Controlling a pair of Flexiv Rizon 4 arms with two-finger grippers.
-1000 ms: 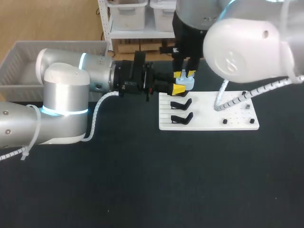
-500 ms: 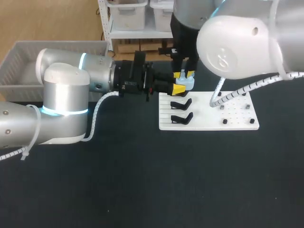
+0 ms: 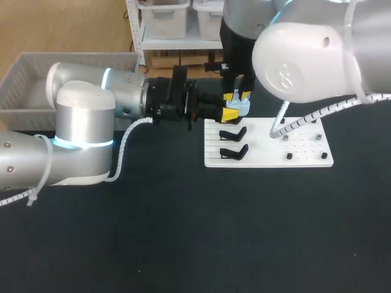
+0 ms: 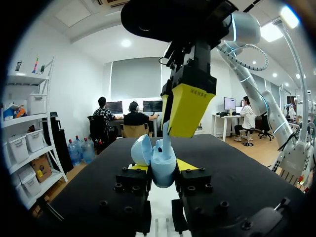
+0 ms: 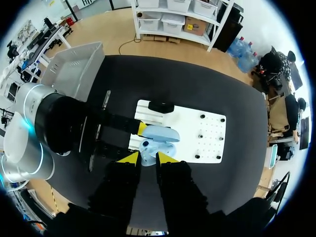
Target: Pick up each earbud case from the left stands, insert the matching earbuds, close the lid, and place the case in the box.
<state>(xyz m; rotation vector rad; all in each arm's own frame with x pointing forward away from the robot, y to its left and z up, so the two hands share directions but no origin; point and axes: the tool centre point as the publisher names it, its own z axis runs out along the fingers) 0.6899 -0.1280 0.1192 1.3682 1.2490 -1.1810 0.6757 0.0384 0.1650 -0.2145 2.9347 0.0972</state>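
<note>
1. The left arm (image 3: 79, 116) comes in level from well left of the white stand board (image 3: 305, 152). Its left gripper (image 4: 162, 169) is clamped on a pale blue earbud case (image 4: 159, 157).
2. The right arm (image 3: 305, 55) hangs over the board's far edge. The right gripper (image 5: 147, 157) points down just above the case and grips an earbud.
3. A grey box (image 3: 24, 79) sits well left of the board.
4. Three black stands (image 3: 233, 133) stand on the board's left part.
5. The case — lid open — is held over the board's far left corner.
</note>
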